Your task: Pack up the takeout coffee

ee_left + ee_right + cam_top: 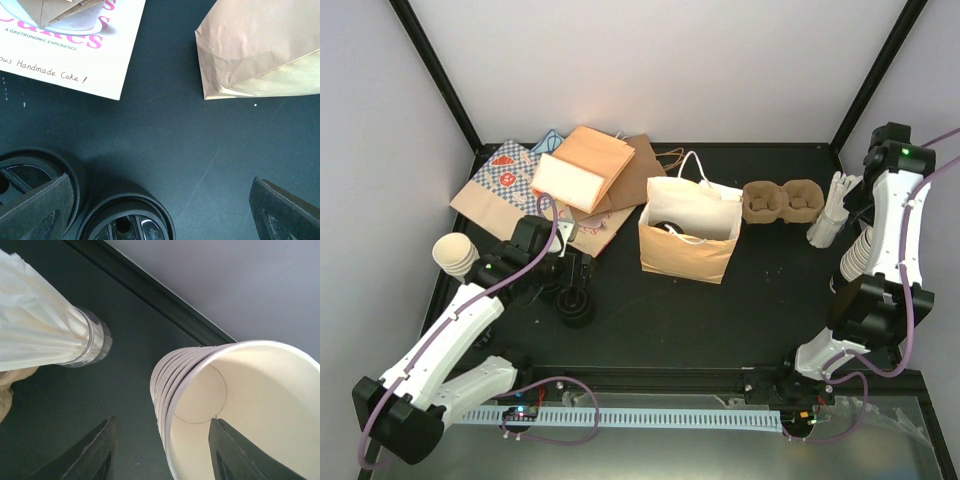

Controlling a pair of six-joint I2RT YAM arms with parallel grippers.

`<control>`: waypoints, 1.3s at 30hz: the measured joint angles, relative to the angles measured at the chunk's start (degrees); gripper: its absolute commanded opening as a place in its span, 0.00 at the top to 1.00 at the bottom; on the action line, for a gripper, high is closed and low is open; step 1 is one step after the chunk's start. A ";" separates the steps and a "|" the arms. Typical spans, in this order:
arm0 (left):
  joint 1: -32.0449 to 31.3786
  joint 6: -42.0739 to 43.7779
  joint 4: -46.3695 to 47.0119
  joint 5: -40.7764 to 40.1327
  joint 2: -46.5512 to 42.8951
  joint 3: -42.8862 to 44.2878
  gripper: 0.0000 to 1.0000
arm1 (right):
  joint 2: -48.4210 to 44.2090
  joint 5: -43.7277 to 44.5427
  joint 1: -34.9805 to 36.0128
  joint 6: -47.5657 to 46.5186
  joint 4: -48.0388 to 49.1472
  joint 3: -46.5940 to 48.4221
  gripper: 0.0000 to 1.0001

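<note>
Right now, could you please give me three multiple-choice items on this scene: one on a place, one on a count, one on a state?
1. The brown moulded-pulp carrier sits:
A inside the upright brown paper bag
B to the bag's right in the top view
C at the near edge

2. Its cup wells number:
A two
B four
C six

3. The left end effector is:
A shut on a lid
B open and empty
C holding a cup

Key:
1. B, it stands apart beside the bag.
2. A, two hollows show.
3. B, its fingers stand wide apart above the round black plastic lids.
</note>
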 measured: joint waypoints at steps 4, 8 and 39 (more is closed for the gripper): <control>0.00 0.00 0.00 0.00 0.07 0.00 0.01 | -0.48 -0.57 -0.28 -0.02 1.25 -2.51 0.57; 0.00 0.00 0.00 0.00 0.07 0.00 0.01 | -0.96 -1.09 -0.28 0.13 1.81 -2.89 0.60; 0.00 0.02 0.00 0.04 0.00 0.00 0.01 | -4.35 1.86 -0.28 0.52 -0.48 0.74 0.94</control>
